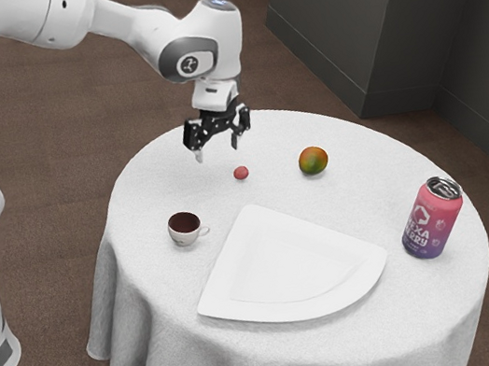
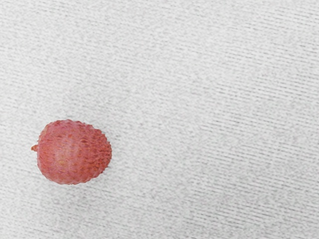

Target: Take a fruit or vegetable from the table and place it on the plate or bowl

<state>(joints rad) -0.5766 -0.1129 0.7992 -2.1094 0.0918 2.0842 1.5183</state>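
The jaws hang released above the bench (image 1: pixel 146 186) with the small red lychee (image 1: pixel 241 173) (image 2: pixel 73 152) on the cloth just below, toward the exterior view's right. A mango (image 1: pixel 313 160) lies near it. Bare cloth separates it from the white plate (image 1: pixel 288 270), which sits between a coffee cup (image 1: pixel 184 228) and a pink can (image 1: pixel 432 218).

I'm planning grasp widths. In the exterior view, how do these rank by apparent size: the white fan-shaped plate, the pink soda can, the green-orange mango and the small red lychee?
1. white fan-shaped plate
2. pink soda can, though it stands nearer the camera than the fruit
3. green-orange mango
4. small red lychee
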